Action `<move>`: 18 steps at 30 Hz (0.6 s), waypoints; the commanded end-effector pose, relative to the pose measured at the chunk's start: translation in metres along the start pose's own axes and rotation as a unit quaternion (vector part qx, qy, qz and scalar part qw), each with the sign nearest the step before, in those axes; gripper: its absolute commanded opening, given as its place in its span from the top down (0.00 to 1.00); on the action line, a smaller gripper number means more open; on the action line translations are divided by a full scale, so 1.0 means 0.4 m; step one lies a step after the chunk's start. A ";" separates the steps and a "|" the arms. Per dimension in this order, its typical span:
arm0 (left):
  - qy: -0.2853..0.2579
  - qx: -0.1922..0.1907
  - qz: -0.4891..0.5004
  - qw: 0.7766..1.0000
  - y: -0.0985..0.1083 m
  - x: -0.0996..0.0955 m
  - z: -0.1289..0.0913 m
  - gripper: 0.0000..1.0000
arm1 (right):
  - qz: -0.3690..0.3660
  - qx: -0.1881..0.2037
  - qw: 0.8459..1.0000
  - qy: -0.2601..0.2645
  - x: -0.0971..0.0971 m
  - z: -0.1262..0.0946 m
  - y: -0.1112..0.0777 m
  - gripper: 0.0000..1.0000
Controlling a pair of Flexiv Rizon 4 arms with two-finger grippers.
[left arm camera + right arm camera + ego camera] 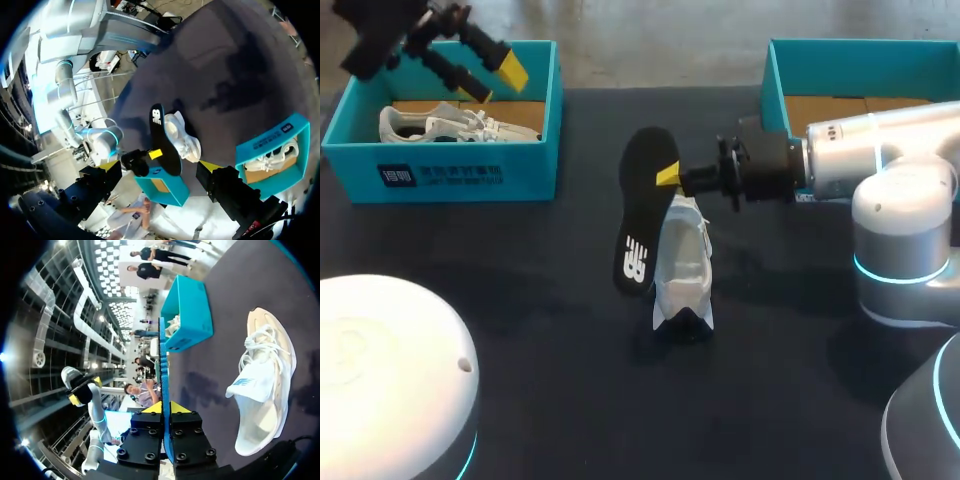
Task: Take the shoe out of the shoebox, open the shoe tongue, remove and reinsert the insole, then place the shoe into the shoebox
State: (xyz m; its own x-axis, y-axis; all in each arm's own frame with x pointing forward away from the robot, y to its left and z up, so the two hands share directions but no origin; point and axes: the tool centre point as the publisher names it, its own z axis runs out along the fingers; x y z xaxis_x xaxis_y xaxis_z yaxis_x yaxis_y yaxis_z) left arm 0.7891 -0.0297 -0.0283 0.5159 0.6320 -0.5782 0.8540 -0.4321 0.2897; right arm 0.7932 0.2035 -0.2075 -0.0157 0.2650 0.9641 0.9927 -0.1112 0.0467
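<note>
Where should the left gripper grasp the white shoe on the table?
Probably the heel collar, from above behind the heel: the shoe sits sole-down, opening upward, while the right gripper, holding the insole, crowds its toe end and left side.

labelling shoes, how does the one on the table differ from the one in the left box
The table shoe has its tongue flipped out and sits beside the insole the right gripper holds; the boxed shoe lies inside the left box. Both are white lace-ups.
</note>
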 end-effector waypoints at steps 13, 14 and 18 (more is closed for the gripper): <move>0.083 0.061 0.016 0.995 0.011 -0.014 -0.019 0.00 | 0.001 0.000 1.000 -0.009 0.007 0.000 -0.002 1.00; 0.083 0.061 0.016 0.995 0.011 -0.014 -0.019 0.00 | 0.001 0.000 1.000 -0.009 0.007 0.000 -0.002 1.00; 0.089 0.066 0.012 0.994 0.012 -0.019 -0.010 0.00 | 0.001 0.000 1.000 -0.009 0.007 0.000 -0.002 1.00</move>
State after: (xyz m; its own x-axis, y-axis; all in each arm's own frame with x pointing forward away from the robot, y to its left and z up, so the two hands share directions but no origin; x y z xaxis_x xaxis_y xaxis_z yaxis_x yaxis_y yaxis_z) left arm 0.7898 -0.0304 -0.0194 0.5488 0.7157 -0.4320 0.8316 -0.5201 0.1948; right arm 0.7927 0.2027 -0.2054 -0.0130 0.2778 0.9606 0.9928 -0.1111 0.0456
